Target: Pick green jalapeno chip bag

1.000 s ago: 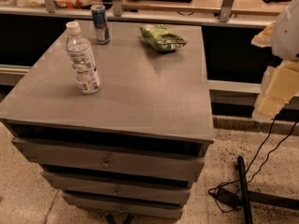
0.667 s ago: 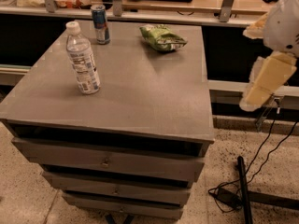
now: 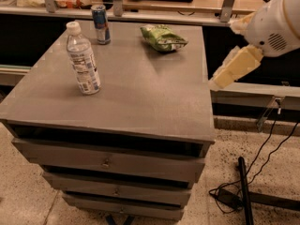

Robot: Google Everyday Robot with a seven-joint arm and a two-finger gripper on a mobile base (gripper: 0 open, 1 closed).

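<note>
Tabletop (image 3: 140,95): grey, set over drawers (image 3: 108,162).
Chip bag (image 3: 163,37): green, lying near the far edge, right of centre, nothing touching it.
Can (image 3: 101,24): upright, left of the bag.
Bottle (image 3: 83,60): upright, left side, nearer than the can.
My hand (image 3: 223,78): in the air off the tabletop's right edge, well apart from the bag. Its fingers are apart.

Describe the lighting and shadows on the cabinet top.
Camera view: dim warm light; the green jalapeno chip bag casts a soft shadow on the cabinet top; drawer gaps are deep black; the tool, right of the cabinet, is brightly lit.
</note>
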